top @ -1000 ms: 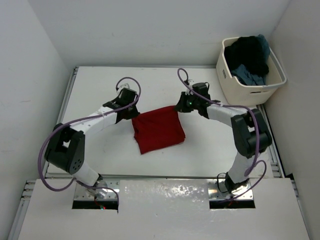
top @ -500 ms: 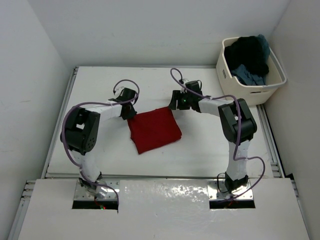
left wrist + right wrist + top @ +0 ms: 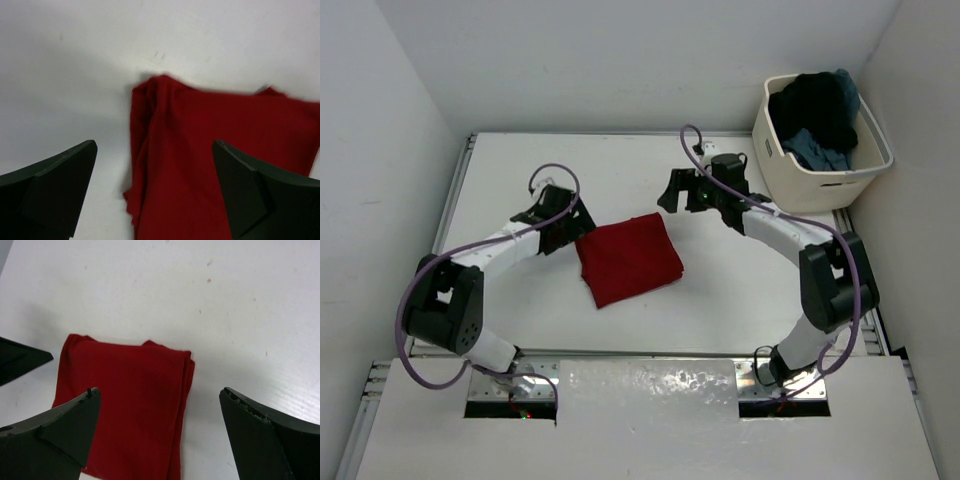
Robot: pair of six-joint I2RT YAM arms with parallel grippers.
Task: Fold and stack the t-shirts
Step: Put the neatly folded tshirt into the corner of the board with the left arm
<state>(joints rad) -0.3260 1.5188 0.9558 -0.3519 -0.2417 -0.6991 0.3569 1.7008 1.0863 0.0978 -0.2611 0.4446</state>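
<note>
Red t-shirt (image 3: 629,258), folded, between wide-spread left claw (image 3: 560,222) and right claw (image 3: 678,198)

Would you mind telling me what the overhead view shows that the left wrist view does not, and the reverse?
Only overhead: the cream tub of dark clothes at the far right corner, the right gripper, open, and the red shirt in its whole folded outline. Only left wrist: the bunched layers at one corner of the shirt, close up. Both: the red shirt lying on the white table, and the left gripper open, holding nothing.
</note>
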